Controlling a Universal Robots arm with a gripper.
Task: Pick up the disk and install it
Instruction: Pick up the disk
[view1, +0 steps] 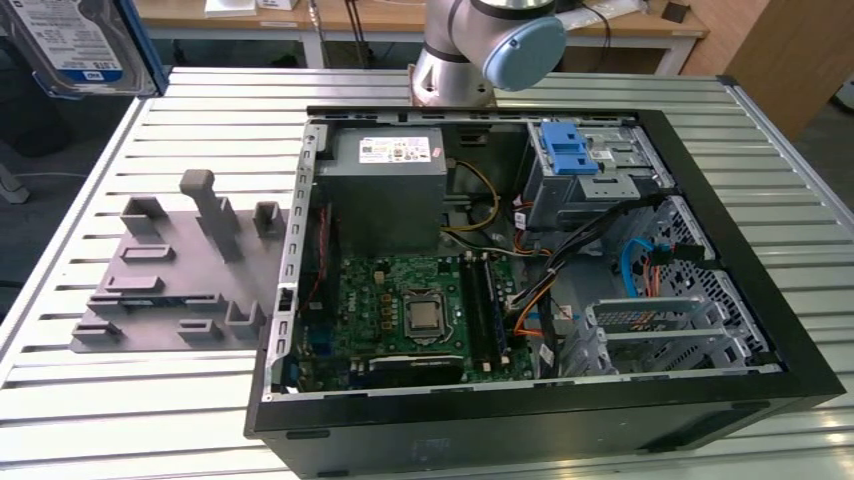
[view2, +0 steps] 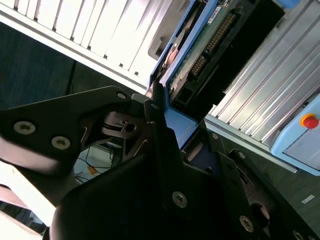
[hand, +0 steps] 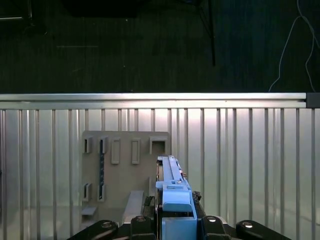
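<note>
Pinching the disk (hand: 172, 180) edge-on, gripper (hand: 175, 225) holds it high above the fixture plate (hand: 125, 170) on the counter (hand: 250, 150), long axis running out from the jaws, open computer case (view1: 534, 420) toward the exterior view's right.

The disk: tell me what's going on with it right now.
The gripper is shut on the disk, holding it by one blue-railed end in the air over the slatted metal table. The grey fixture plate lies behind it in the first wrist view. In the exterior view the disk sits high at the left, outside the open computer case. It is not yet installed.
</note>
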